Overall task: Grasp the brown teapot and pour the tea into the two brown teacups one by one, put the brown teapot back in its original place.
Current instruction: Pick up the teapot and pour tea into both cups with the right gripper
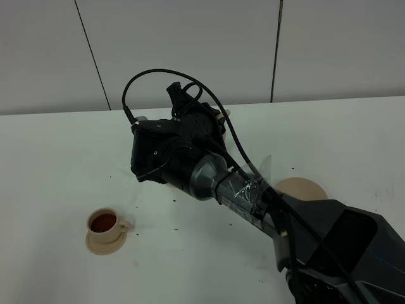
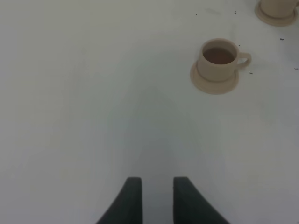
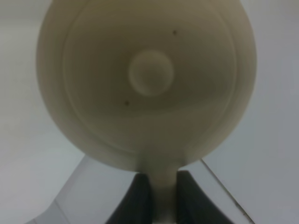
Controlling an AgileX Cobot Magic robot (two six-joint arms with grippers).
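The right end effector is clamped tight on the brown teapot by its loop handle, the two dark fingers pinching either side of it. In the right wrist view we're looking straight down on the domed lid and its round knob, so the pot's axis from handle to body runs directly away from the jaws; the spout itself is hidden on the far side. From the high camera the arm covers almost all of the pot, carried aloft over the middle of the white surface, with just a sliver of tan peeking out beside the wrist at the far side. How far it is tipped, I can't tell.

The left end effector hangs over bare surface, fingers parted, nothing between them.

One teacup on its small saucer, left of the arm, already shows dark tea, so I'd call that pour done. The second teacup is only a clipped edge in the left wrist view; its contents can't be read. The big saucer sits empty by the right arm, so the second pour, likely, and the return are left.
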